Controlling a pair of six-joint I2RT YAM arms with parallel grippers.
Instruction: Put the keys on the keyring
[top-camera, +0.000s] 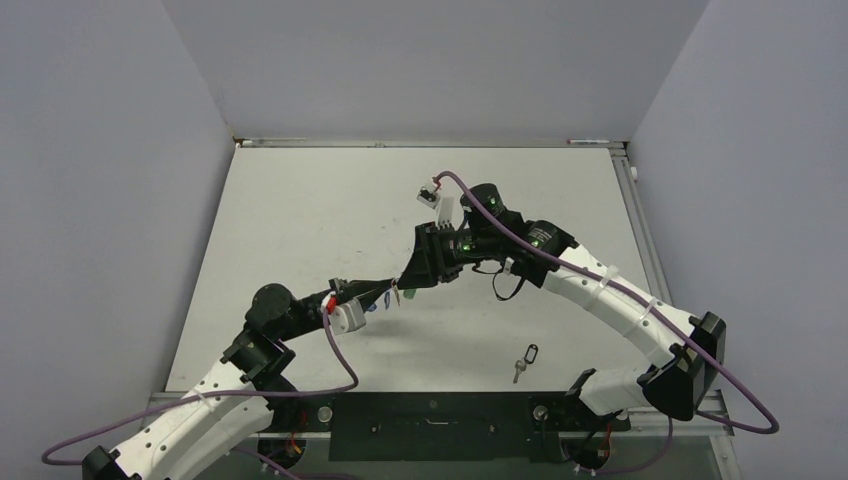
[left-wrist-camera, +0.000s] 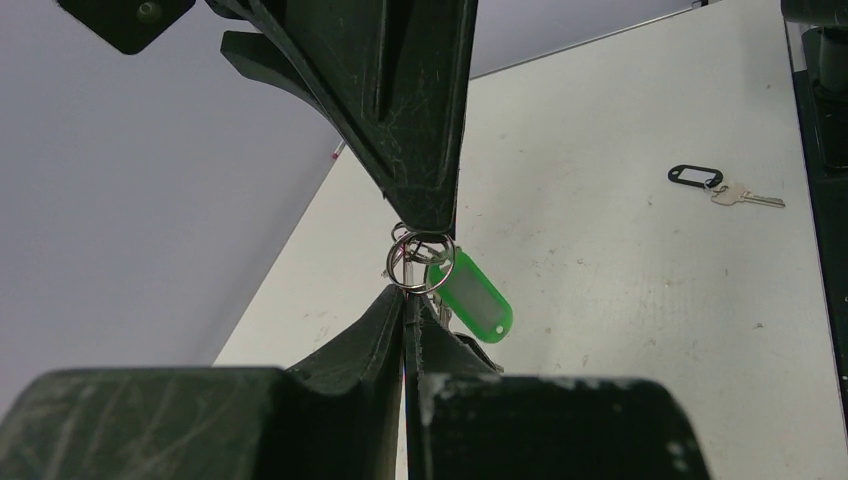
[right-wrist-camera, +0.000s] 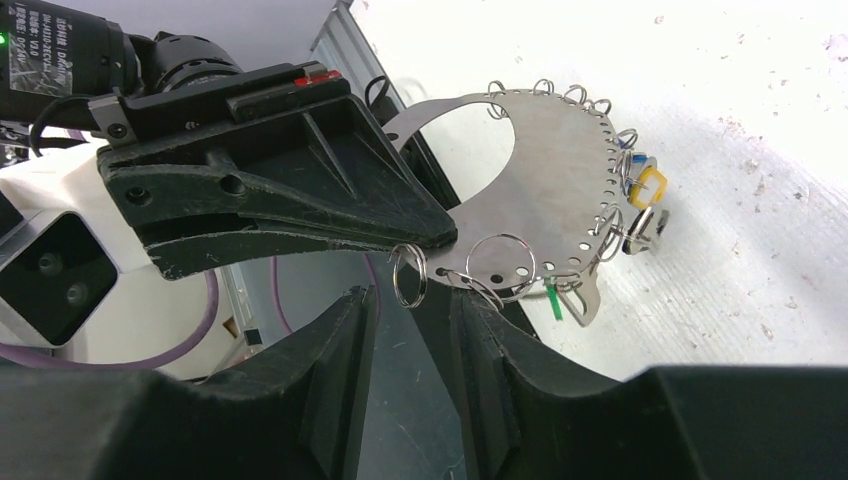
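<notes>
A white worktop (top-camera: 300, 220) fills the middle of the top view, marked with dark specks in the right wrist view's upper right. Plain grey walls (top-camera: 100, 150) rise on three sides. A metal rail (top-camera: 420, 143) runs along its far edge. A black plate (top-camera: 430, 425) sits at bottom centre.

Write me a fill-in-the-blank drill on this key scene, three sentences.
The lone key on the table has a ____ tag. The left claw is ____ on the keyring. The tag hanging by the claw tips in the left wrist view is ____.
Missing words: black; shut; green.
</notes>
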